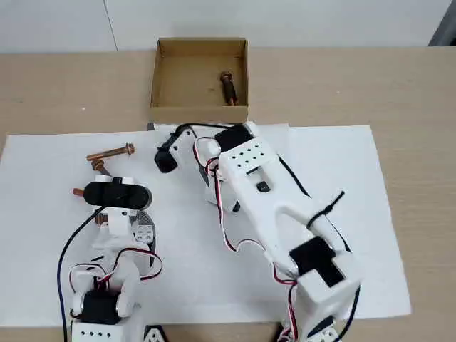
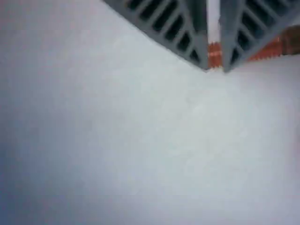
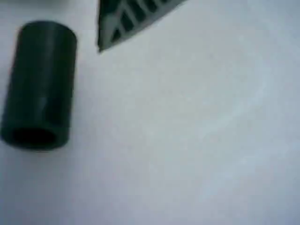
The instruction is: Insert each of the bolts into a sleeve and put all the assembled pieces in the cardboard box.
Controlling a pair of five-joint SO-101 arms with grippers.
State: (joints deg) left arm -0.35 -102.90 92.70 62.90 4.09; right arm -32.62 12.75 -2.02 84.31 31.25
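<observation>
My left gripper [image 2: 214, 65] is shut on a copper bolt [image 2: 213, 52]; its threaded shank shows between the grey ribbed fingers [image 2: 178, 33] just above the white paper. That arm [image 1: 114, 214] stands at the near left of the sheet. A black sleeve [image 3: 40, 84] lies on its side on the paper, open end towards the camera, beside one finger [image 3: 126, 21] of my right gripper and apart from it. The right gripper [image 1: 166, 148] is open, just in front of the cardboard box [image 1: 165, 75]. One assembled piece [image 1: 228, 87] lies in the box.
A loose copper bolt [image 1: 110, 152] lies on the white paper [image 1: 342, 178] at the far left, with another bolt [image 1: 97, 165] partly hidden just below it. The right arm [image 1: 271, 192] crosses the sheet diagonally. The paper's right half is partly covered by that arm.
</observation>
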